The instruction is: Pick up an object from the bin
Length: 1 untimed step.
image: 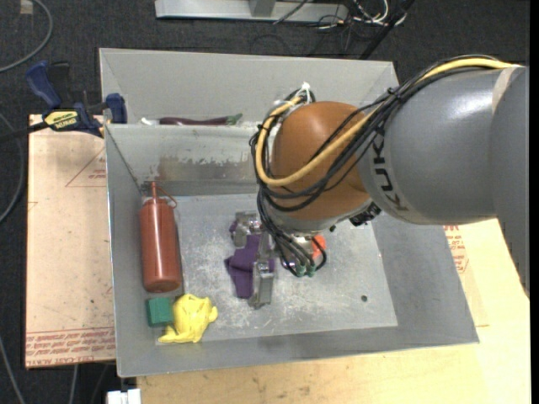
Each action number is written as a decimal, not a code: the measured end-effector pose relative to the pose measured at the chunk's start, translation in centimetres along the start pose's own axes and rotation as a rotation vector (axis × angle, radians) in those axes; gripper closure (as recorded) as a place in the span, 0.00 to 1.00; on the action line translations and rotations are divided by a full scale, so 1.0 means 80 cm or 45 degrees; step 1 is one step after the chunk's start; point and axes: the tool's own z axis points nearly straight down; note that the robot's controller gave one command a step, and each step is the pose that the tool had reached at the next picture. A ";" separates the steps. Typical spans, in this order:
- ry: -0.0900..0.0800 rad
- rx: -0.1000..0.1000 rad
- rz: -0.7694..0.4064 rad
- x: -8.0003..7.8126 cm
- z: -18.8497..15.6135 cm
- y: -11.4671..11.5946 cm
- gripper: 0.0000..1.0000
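A purple, crumpled-looking piece [242, 268] lies on the mid-floor of the bin [354, 310], right against the tool [259, 280], which hangs low over it. Whether the tool is spread or pinching it cannot be told. A good pick probably needs the piece centred in the grip, then a straight lift, clear of the red bottle [160, 242] further left. The grey arm [455, 141] shows the letters "KU".

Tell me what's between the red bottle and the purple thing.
Nothing: in the camera view, bare bin floor separates the red bottle from the purple thing.
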 end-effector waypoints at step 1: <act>0.005 0.007 0.107 -0.014 0.041 -0.032 0.00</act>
